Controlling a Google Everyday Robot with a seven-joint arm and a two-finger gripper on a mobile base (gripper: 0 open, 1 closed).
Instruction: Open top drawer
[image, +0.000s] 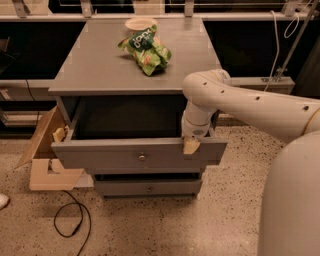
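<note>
The top drawer (115, 156) is a wide grey panel with a small round metal knob (142, 157) at its centre. It stands pulled well out from the grey cabinet (90, 75), its dark inside showing. My gripper (191, 144) hangs from the white arm (250, 107) at the drawer's right end. One tan fingertip (191, 146) lies over the top edge of the front panel.
A shorter grey drawer (148, 188) sits slightly open below. A green snack bag (146, 49) and a pale bowl (140, 23) lie on the cabinet top. A cardboard box (44, 162) stands at the left, a black cable (70, 220) on the speckled floor.
</note>
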